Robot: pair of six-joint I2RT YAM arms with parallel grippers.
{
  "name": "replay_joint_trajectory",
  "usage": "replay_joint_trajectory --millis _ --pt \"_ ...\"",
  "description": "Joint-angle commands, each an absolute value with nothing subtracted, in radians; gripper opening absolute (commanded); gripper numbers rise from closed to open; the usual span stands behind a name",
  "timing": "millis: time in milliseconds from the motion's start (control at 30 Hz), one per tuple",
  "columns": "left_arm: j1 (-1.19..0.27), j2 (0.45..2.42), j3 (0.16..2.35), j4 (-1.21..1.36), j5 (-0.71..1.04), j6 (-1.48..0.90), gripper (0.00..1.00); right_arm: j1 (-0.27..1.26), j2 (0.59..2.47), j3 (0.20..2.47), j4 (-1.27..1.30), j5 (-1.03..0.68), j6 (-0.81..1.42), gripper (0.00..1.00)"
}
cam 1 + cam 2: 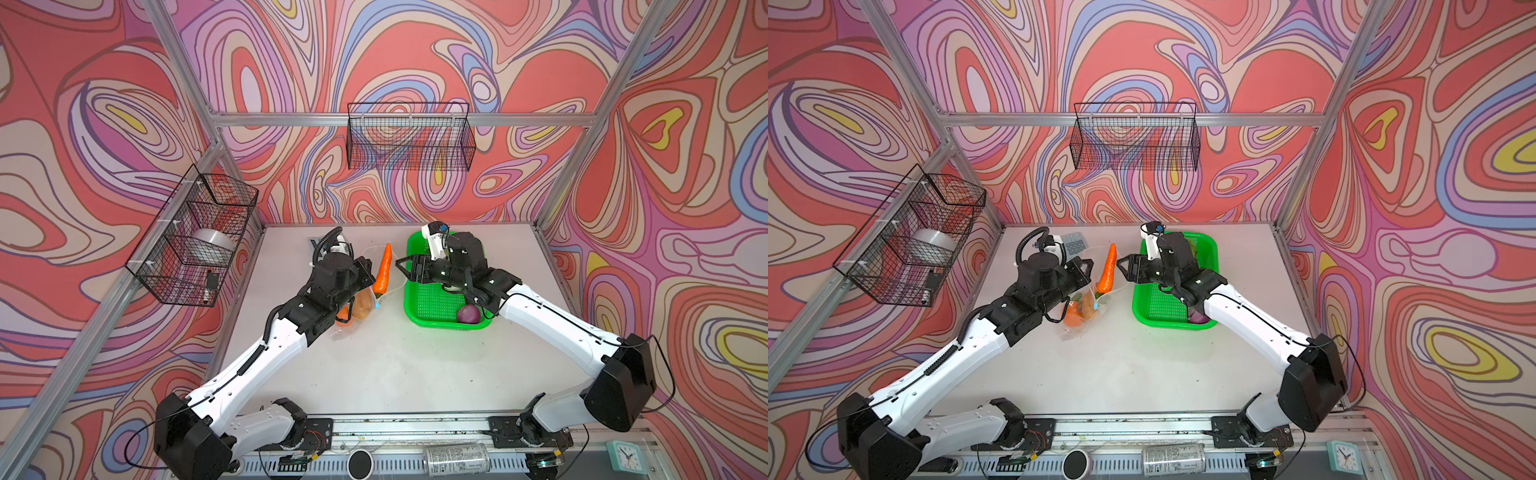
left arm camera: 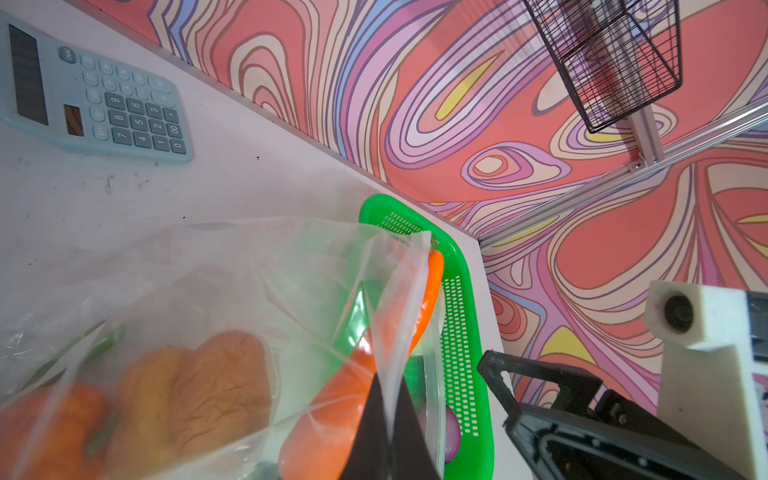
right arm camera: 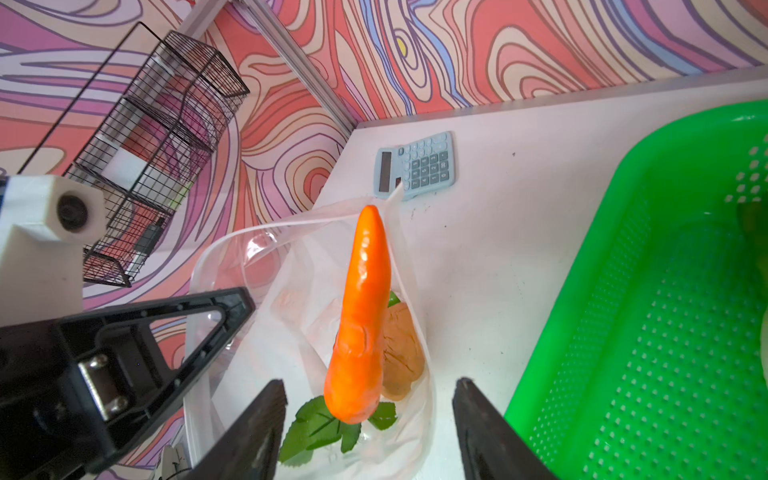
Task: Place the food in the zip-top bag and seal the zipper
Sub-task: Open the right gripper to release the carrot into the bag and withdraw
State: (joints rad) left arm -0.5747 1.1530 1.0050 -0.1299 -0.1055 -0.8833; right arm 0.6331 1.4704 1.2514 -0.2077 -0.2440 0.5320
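The clear zip-top bag (image 1: 353,322) (image 1: 1077,324) (image 2: 249,266) lies left of centre. My left gripper (image 1: 368,266) (image 2: 390,376) is shut on the film at its mouth and holds it up. Inside are two tan potatoes (image 2: 216,382) and a small orange pumpkin (image 2: 45,424). The carrot (image 1: 383,270) (image 1: 1106,270) (image 3: 363,316) rests in the mouth, its leafy end down inside. My right gripper (image 1: 402,270) (image 1: 1124,271) (image 3: 370,386) is open just right of the carrot, touching nothing. The zipper's blue slider (image 1: 377,306) sits at the mouth's near end. A purple onion (image 1: 468,313) lies in the green basket (image 1: 444,323).
The green basket (image 3: 623,332) stands right of the bag under my right arm. A pale-blue calculator (image 2: 95,91) (image 3: 413,166) lies at the back behind the bag. Black wire baskets hang on the left wall (image 1: 195,237) and back wall (image 1: 409,137).
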Motion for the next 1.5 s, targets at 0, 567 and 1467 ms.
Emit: replay_joint_trajectory --millis 0,567,1467 --pt "-0.569 1.141 0.997 -0.105 -0.107 -0.881 0.00 0.627 1.497 1.270 -0.241 -0.264 0.539 0.62" --pt "-0.550 1.081 0.986 -0.174 -0.166 -0.817 0.00 0.628 1.559 1.387 -0.240 -0.285 0.542 0.00" --pt "-0.435 1.034 1.062 -0.301 -0.183 -0.641 0.00 0.626 1.614 1.437 -0.225 -0.279 0.518 0.00"
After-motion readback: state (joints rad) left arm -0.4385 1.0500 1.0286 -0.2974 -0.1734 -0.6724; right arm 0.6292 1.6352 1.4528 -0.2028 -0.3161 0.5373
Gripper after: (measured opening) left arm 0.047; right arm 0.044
